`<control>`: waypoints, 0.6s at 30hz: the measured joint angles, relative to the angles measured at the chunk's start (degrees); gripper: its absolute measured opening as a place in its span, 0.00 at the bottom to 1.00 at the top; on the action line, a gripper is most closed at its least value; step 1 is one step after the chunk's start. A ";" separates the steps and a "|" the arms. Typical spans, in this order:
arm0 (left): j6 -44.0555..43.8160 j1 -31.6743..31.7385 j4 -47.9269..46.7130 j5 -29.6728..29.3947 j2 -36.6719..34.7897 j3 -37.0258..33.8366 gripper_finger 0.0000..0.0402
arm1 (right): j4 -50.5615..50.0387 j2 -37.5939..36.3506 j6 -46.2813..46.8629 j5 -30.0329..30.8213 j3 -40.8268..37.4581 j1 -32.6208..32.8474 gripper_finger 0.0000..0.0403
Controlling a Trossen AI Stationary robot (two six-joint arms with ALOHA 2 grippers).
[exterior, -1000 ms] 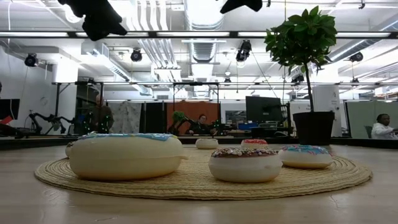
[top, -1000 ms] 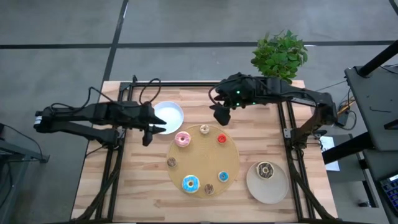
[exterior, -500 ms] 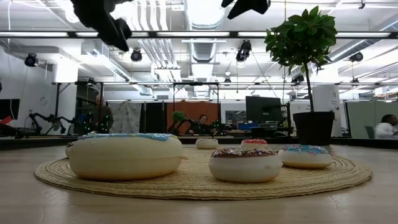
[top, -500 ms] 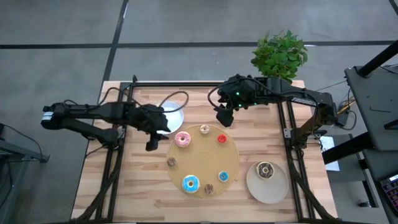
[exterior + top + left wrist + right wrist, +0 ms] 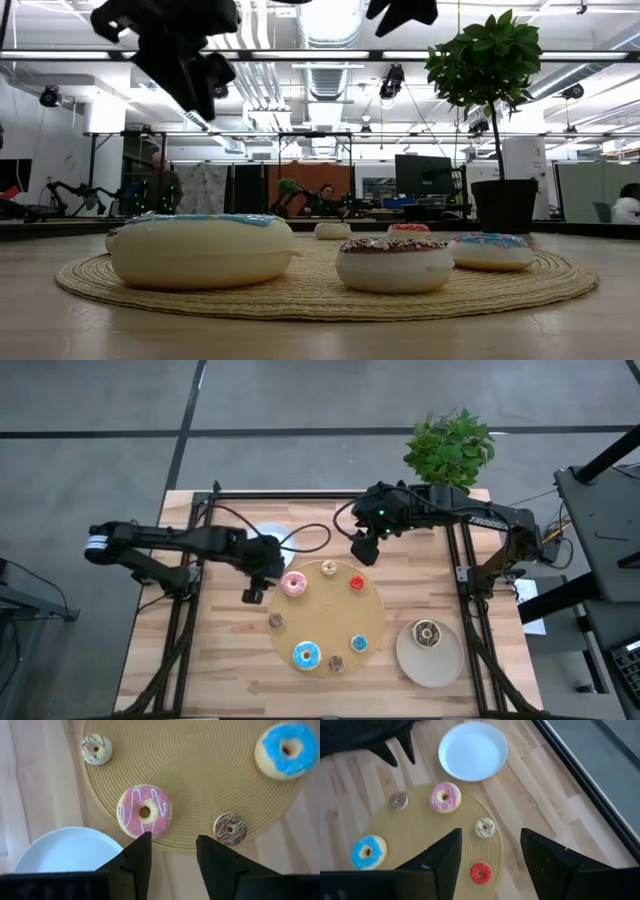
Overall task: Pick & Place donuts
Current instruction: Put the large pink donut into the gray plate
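Observation:
Seven donuts lie on the round woven board (image 5: 330, 615): pink iced (image 5: 293, 583) (image 5: 144, 812), large blue iced (image 5: 306, 654) (image 5: 205, 250), cream (image 5: 329, 568), red (image 5: 356, 582), small blue (image 5: 359, 643) and two small brown ones (image 5: 275, 621) (image 5: 337, 663). A chocolate donut (image 5: 427, 632) lies on the beige plate (image 5: 430, 665). My left gripper (image 5: 252, 592) (image 5: 172, 851) hangs open above the table beside the board's left edge, close to the pink donut. My right gripper (image 5: 365, 550) (image 5: 490, 850) is open in the air over the board's far edge.
A white plate (image 5: 275, 540) (image 5: 472, 750) sits on the table left of the board's far side, partly under my left arm. A potted plant (image 5: 450, 450) stands at the far right corner. Black frame rails run along the table's left and right sides.
My left gripper has swung toward the table's right and near edge, from beside the white plate toward the pink donut, and has come lower. It has stayed open. The donuts have not moved.

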 joint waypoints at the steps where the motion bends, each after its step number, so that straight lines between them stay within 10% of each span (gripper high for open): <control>1: 1.37 -0.02 0.02 0.01 0.56 0.00 0.32 | -0.66 0.00 -0.02 0.00 0.00 0.00 0.48; 18: 12.43 0.00 0.70 -2.75 10.39 0.07 0.32 | -4.56 -7.74 -0.02 0.01 0.00 0.00 0.48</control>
